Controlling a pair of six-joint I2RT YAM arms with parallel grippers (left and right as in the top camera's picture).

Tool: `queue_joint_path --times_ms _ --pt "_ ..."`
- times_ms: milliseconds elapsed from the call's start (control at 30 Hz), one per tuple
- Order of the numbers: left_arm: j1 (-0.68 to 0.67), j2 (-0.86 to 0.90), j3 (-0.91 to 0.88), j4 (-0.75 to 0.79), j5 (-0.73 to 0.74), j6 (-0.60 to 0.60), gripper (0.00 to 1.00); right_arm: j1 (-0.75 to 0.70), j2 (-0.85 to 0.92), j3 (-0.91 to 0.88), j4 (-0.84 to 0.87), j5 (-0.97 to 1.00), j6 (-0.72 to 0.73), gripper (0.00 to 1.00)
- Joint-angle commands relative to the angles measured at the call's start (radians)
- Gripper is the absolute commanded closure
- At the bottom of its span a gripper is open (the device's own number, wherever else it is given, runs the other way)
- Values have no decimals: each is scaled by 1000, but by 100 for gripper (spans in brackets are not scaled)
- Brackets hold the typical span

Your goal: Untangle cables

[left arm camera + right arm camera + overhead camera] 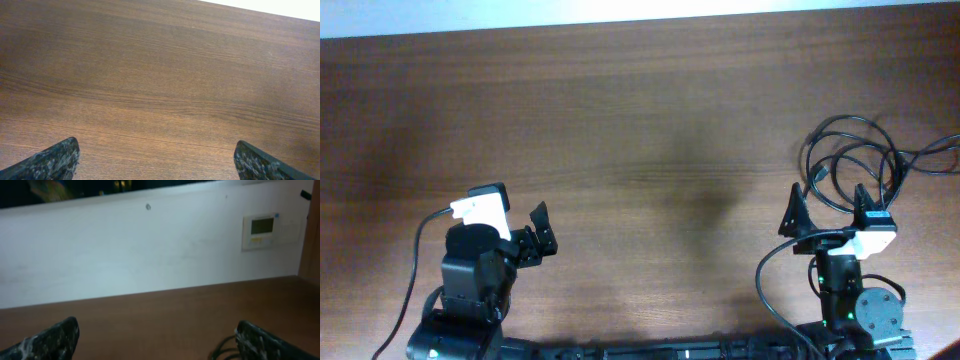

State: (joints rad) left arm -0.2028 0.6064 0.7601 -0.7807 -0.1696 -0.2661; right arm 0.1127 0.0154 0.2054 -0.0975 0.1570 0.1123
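The cables (860, 160) are thin black cords in loose overlapping loops at the far right of the brown table, one end running off the right edge. My right gripper (830, 205) is open and empty just in front of the bundle, its right finger near the loops. In the right wrist view a bit of cable (222, 352) shows beside the right fingertip, with the gripper (157, 340) wide open. My left gripper (540, 228) is open and empty at the front left, far from the cables. The left wrist view shows only bare wood between the spread fingertips (157, 160).
The wooden table (640, 130) runs wide between the two arms. A white wall (150, 255) with a small thermostat panel (260, 230) stands beyond the table's far edge. The arm bases sit at the front edge.
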Motion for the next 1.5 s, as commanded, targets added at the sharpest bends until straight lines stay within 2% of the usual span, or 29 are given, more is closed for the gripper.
queue_joint_path --times_ms 0,100,200,233,367,467,1467 --pt "3 -4 -6 2 -11 -10 1 -29 -12 -32 14 8 -3 1" --pt "3 -4 -6 2 -11 -10 1 -62 -12 -72 84 6 -3 1" --pt "3 -4 -6 2 -11 -10 1 -96 -12 -191 284 -26 -3 1" --pt "3 -4 -6 2 -11 -10 1 -99 -12 -200 287 -24 -5 2" --pt "3 -4 -6 2 -11 -10 1 -101 -12 -200 211 -52 -107 1" --pt "3 -4 -6 2 -11 -10 1 -101 -12 -200 11 -87 -125 1" --pt "3 -4 -6 -1 -10 -10 1 -101 -12 -200 19 -104 -131 2"
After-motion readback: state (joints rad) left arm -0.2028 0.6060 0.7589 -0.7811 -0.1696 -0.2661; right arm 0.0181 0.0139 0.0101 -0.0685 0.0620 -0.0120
